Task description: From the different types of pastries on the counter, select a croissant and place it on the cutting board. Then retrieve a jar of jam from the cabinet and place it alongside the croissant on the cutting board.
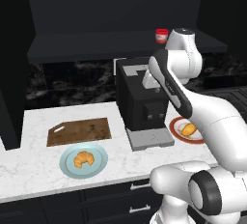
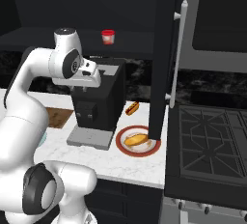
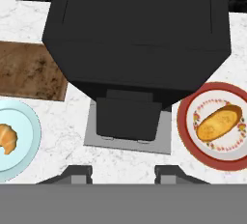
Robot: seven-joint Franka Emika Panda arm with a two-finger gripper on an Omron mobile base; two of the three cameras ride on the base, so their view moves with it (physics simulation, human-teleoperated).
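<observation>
A white robot arm holds its gripper (image 3: 123, 172) high above a black coffee machine (image 1: 142, 103) on the white marble counter (image 1: 29, 162), the two dark fingertips (image 3: 77, 172) standing apart with nothing between them, and well clear of everything below. Seen from the hand, the coffee machine lies directly ahead of the fingers, its grey drip tray nearest them. Off to one side of the fingers, the croissant (image 3: 7, 138) rests on a round light-blue plate (image 3: 24, 155), a golden crescent lying near the plate's middle; just past that plate, farther from the fingers, sits the brown wooden cutting board (image 3: 31, 71), flat on the counter and bare, its slot handle visible in the left base view at the end away from the machine. On the opposite side of the fingers, an oblong yellow-orange pastry (image 3: 219, 121) lies on a red-rimmed plate (image 3: 185, 121), close beside the machine's base. In the right base view a small hot dog (image 2: 131, 107) lies on the counter behind that plate. Far above and beyond the fingers, the jar of jam (image 1: 162, 35) with its red lid stands upright on the wide dark shelf of the cabinet (image 1: 111, 1), behind the arm's upper joint. Black drawers (image 1: 96, 203) with silver handles run below the counter.
</observation>
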